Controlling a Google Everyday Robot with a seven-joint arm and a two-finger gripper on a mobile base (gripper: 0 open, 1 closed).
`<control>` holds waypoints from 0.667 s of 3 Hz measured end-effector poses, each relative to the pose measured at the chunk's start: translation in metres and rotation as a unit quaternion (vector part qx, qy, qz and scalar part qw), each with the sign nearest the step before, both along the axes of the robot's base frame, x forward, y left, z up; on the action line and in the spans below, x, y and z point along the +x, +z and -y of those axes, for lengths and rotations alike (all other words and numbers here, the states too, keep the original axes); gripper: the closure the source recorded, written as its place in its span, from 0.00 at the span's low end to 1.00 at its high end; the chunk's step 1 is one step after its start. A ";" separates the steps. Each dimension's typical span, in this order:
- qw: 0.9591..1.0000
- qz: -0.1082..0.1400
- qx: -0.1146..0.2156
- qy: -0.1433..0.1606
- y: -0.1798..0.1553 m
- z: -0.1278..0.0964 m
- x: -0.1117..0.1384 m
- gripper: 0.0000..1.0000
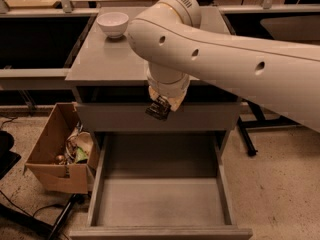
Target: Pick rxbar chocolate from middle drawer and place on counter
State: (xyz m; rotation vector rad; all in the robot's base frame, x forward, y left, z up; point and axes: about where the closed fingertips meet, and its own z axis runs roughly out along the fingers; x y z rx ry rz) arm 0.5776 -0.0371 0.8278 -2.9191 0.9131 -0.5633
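My gripper hangs below the big white arm, in front of the cabinet's closed upper drawer front and just below the counter's front edge. It is shut on the rxbar chocolate, a small dark bar with pale marks that sticks out under the fingers. The middle drawer is pulled open below, and its grey floor is bare. The counter is the grey slab above; the arm hides much of its right side.
A white bowl stands at the counter's back left. A brown cardboard box with clutter sits on the floor left of the drawer. Tan tabletops run along the back. A dark chair base stands to the right.
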 end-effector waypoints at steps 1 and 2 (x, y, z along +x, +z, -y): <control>1.000 0.031 0.001 -0.003 0.023 0.023 0.022 1.00; 0.997 0.075 0.013 0.003 0.068 0.056 0.063 1.00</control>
